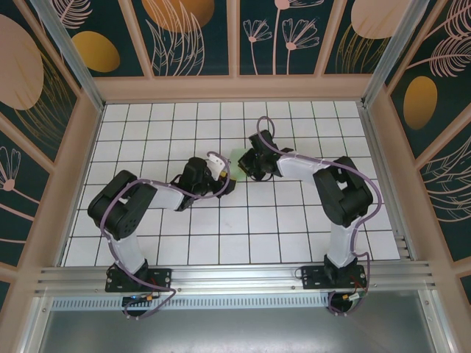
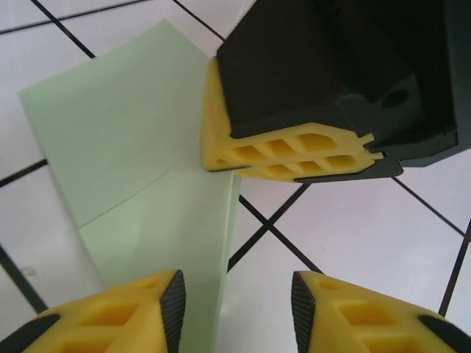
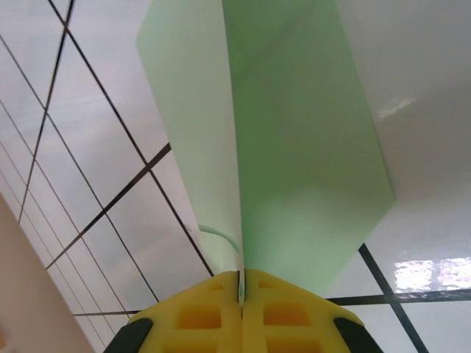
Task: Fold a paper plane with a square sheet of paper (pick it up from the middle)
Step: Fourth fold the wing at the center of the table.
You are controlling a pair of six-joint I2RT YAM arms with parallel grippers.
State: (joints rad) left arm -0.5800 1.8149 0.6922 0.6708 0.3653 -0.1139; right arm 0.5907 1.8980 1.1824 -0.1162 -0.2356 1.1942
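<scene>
Right gripper (image 3: pixel 241 285) pinches plain mint paper (image 3: pixel 294 147), seemingly folded; left gripper (image 2: pixel 237 301) parted.

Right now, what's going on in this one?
A thin pale mint-green sheet of paper is being folded near the middle of the white tiled table. The right pincer is shut on one edge of the sheet, which already shows a crease. The left pincer is open, with the sheet's near edge lying in its gap, not gripped. There is no plane shape yet.
</scene>
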